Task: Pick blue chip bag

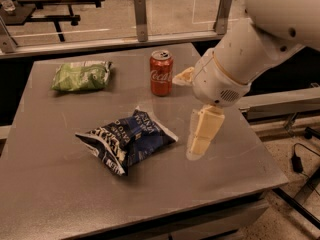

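The blue chip bag [126, 140] is a crumpled navy foil bag with white lettering, lying flat on the grey table [60, 194] a little left of centre. My gripper [186, 115] hangs from the white arm just to the right of the bag, low over the table and not touching the bag. Its cream fingers [202, 133] are spread apart: one points down at the table and the other sticks out toward the soda can. It holds nothing.
A red Coca-Cola can [161, 73] stands upright behind the bag, close to the gripper's upper finger. A light green chip bag [81, 76] lies at the back left. The table's right edge [260, 144] is near the arm, with floor and cables beyond it.
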You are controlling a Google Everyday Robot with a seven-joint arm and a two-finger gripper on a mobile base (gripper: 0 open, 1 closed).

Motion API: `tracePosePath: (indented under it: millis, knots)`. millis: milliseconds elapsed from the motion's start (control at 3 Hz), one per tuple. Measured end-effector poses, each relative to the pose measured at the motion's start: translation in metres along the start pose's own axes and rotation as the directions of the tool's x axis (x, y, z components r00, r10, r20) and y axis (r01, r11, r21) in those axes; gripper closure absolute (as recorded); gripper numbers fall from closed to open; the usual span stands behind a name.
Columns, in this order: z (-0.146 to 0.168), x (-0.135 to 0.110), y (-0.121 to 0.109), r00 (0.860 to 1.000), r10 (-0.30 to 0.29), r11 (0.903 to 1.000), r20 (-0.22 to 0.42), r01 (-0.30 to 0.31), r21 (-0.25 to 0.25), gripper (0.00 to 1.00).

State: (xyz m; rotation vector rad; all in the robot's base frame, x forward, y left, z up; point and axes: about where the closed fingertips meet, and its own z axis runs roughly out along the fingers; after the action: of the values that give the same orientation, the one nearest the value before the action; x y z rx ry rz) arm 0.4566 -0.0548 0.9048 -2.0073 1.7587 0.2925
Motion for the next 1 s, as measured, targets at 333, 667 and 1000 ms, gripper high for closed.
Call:
tracePosePath:
  millis: [333,667,1000]
  knots:
    - [0.018,-0.013,0.003,0.999,-0.031,0.9991,0.036,0.032,-0.028,0.00]
    - [0.042,-0.030,0.006,0.995,-0.067,0.9955,0.076,0.071,-0.062,0.00]
    - [0.062,-0.048,0.012,0.988,-0.098,0.9895,0.115,0.110,-0.094,0.00]
